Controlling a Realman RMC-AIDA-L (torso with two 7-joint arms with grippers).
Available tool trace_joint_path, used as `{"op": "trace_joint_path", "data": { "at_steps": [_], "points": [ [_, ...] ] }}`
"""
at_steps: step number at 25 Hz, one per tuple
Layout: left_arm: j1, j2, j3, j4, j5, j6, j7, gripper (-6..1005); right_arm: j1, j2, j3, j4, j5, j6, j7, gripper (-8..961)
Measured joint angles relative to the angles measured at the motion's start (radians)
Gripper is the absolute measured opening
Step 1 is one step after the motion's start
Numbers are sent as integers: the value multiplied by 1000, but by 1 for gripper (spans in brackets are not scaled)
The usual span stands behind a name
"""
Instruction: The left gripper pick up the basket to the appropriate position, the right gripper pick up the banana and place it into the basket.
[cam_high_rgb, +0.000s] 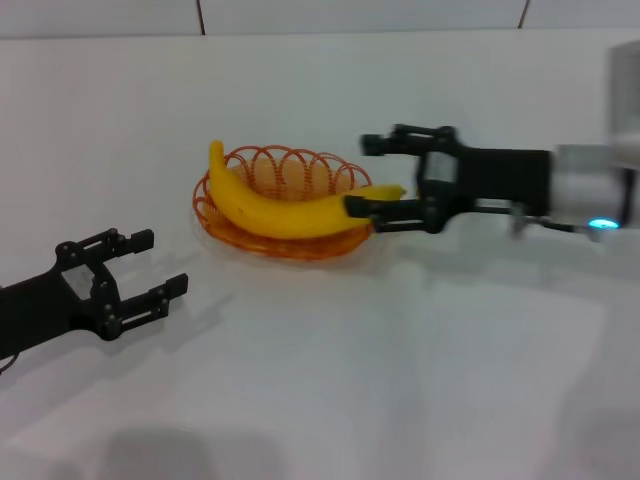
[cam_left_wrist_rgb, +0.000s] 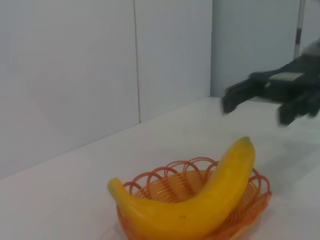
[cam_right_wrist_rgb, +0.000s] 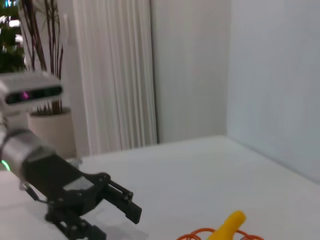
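Observation:
The yellow banana (cam_high_rgb: 280, 212) lies across the orange wire basket (cam_high_rgb: 300, 165), which rests on the white table. My right gripper (cam_high_rgb: 378, 176) is open at the basket's right rim. The banana's right tip sits below its fingers, close to the lower finger (cam_high_rgb: 385, 210). My left gripper (cam_high_rgb: 158, 266) is open and empty, low over the table to the front left of the basket, apart from it. The left wrist view shows the banana (cam_left_wrist_rgb: 200, 202) in the basket (cam_left_wrist_rgb: 250, 200) with the right gripper (cam_left_wrist_rgb: 260, 107) beyond. The right wrist view shows the banana's tip (cam_right_wrist_rgb: 229, 223) and the left gripper (cam_right_wrist_rgb: 117, 217).
The white table (cam_high_rgb: 400, 350) spreads in front of and around the basket. A white wall (cam_high_rgb: 350, 15) runs along the back. The right wrist view shows a curtain and a potted plant (cam_right_wrist_rgb: 47, 120) off the table.

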Motion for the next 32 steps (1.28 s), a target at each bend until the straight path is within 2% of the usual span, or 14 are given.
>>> {"op": "trace_joint_path", "data": {
  "at_steps": [3,6,10,13,16,23,32],
  "points": [
    [12,1,0,0,-13,0,0,730,-80,-12,5,-82,30,-88,24,850],
    [23,2,-1,-3,-24,0,2,730,-131,-25,6,-117,58,-123,28,850],
    [25,3,-2,-4,-25,0,2,730,-166,-47,4,-122,58,-126,20,849],
    [25,3,-8,-4,-26,0,2,730,-180,-56,-1,-114,48,-119,-8,849],
    [26,3,-10,-4,-28,0,1,730,-184,-54,-5,-100,22,-98,-62,848],
    [35,3,-9,-4,-49,0,-3,730,-182,-42,-7,-53,-52,54,-102,847],
    [45,4,-9,-4,-50,0,1,730,-170,-42,-7,-41,-51,47,-101,847]
  ]
}}
